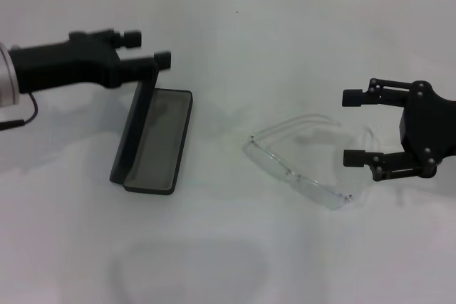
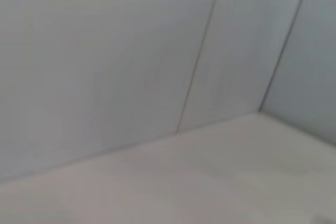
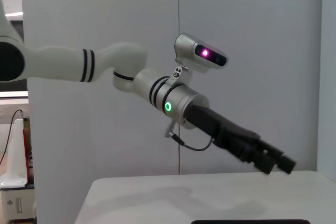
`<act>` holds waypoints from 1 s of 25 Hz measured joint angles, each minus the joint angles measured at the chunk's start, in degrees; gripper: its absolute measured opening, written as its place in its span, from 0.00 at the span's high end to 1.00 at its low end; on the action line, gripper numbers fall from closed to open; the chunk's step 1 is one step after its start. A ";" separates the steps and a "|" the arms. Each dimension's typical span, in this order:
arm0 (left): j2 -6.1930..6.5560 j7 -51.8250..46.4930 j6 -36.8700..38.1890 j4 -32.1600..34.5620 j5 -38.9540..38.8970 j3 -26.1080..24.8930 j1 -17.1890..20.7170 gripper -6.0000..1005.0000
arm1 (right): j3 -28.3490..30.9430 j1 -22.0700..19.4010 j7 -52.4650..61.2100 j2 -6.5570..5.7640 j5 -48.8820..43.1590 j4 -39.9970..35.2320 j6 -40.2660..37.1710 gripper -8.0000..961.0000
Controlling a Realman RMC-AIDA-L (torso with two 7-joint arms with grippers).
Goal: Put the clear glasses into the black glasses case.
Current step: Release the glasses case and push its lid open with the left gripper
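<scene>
— Clear glasses (image 1: 299,165): where are they seen, and how is each tool posed?

— They are laid flat on the white bench (image 1: 285,55), just beside the right tool (image 1: 354,127), whose two fingers are spread apart and pointed toward them without contact. The lens is seen as fully transparent, with thin clear arms unfolded and curved back toward that tool.

— And the black glasses case (image 1: 153,140)?

— It is found directly beneath the left tool (image 1: 147,48), opened, with its lid stood upright and the grey lining exposed. The left tool is held tilted downward above the lid's upper edge, fingers parted; whether the lid is touched cannot be told. In the right wrist view the left arm is seen angled downward.
</scene>
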 joint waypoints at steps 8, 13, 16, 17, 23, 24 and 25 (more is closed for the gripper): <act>-2.85 -9.38 -0.15 3.10 14.30 -1.92 0.10 0.23 | 0.00 0.37 -0.04 0.17 0.00 -0.85 0.89 0.14; -3.11 -11.74 -0.42 3.10 17.56 -1.98 0.10 0.23 | -0.08 0.38 -0.05 0.43 -0.77 -1.65 1.54 0.14; -3.20 -13.25 -0.54 2.76 19.58 -2.00 -0.18 0.23 | 0.00 0.38 -0.05 0.53 -1.40 -2.13 1.67 0.14; -3.23 -13.50 -0.56 2.54 20.07 -2.00 -0.35 0.23 | 0.00 0.39 -0.05 0.54 -1.50 -2.17 1.76 0.14; -3.25 -15.60 -0.66 1.09 23.63 -1.79 -1.70 0.24 | -0.11 0.46 -0.05 0.60 -1.56 -2.20 2.11 0.14; -3.27 -15.95 -0.70 0.88 24.51 -1.72 -1.95 0.24 | -0.13 0.46 -0.05 0.63 -1.58 -2.20 2.12 0.14; -3.28 -16.17 -0.71 0.78 24.75 -1.65 -2.18 0.24 | -0.14 0.47 -0.05 0.66 -1.58 -2.20 2.12 0.14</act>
